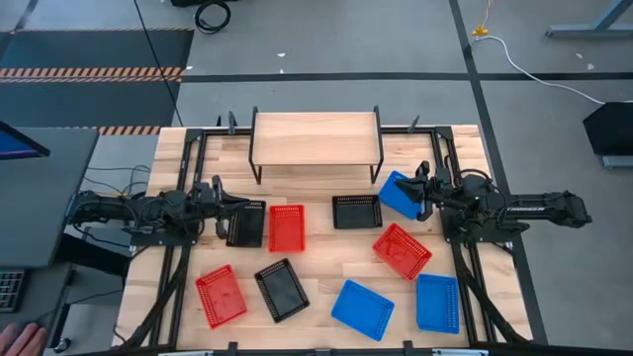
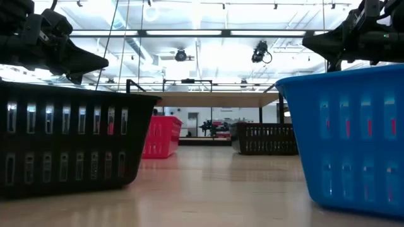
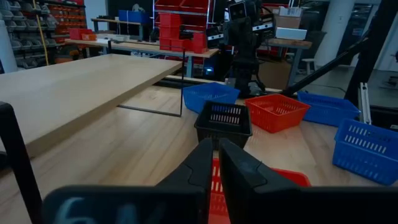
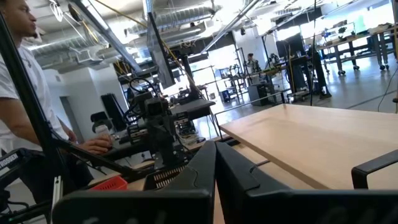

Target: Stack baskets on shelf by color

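High view: the shelf [image 1: 316,136] stands at 12 o'clock on the table [image 1: 326,247], its top bare; no basket is on it yet.
Baskets on the table: nine, loose. Black basket [image 1: 246,223] and red basket [image 1: 287,227] sit side by side at 9 o'clock of the table's middle; a second black basket [image 1: 356,211] lies at about 1 o'clock; a blue basket [image 1: 401,195] at 2 o'clock; the rest are spread from 4 to 8 o'clock.
Left gripper [image 1: 220,209]: at the outer edge of the black basket beside the red one; the left wrist view shows its fingers [image 3: 239,177] drawn close with only a sliver between them. They do not pinch that basket's rim.
Right gripper [image 1: 423,194]: over the near edge of the blue basket at 2 o'clock, fingers pressed together; it is well above the basket and grips nothing.
Step in hand, as I judge it: both arms still above the baskets, no basket being taken yet.
Doing it well: grip the rim wall squarely, lift level so the basket does not swing, clear the shelf's front edge before moving in, and give each colour its own spot so later ones nest straight.
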You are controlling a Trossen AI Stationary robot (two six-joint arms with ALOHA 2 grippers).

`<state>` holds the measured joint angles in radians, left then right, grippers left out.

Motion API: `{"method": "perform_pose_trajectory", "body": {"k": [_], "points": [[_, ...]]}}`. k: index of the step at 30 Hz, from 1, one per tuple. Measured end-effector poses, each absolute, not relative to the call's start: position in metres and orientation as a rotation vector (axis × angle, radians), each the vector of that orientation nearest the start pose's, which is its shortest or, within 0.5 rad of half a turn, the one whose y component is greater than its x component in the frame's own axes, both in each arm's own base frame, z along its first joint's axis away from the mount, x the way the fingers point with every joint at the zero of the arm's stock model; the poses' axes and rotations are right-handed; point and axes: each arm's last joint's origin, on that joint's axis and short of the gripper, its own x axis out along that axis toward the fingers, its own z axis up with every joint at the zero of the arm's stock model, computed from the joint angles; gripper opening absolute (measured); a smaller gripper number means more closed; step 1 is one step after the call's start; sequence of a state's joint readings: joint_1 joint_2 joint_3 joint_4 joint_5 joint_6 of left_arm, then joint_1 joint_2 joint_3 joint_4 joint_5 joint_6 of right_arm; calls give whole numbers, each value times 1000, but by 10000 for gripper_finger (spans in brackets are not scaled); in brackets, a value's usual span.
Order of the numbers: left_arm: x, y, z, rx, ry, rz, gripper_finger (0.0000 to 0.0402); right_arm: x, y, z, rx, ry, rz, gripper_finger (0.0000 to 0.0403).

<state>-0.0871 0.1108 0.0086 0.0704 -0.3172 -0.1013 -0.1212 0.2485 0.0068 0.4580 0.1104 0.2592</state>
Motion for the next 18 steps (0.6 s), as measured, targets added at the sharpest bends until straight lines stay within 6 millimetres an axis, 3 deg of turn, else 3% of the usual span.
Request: {"method": "perform_pose_trajectory", "body": {"k": [18], "points": [[103,0,164,-94,20,231,31,109,-17,189,256,-246,-201,14]]}}
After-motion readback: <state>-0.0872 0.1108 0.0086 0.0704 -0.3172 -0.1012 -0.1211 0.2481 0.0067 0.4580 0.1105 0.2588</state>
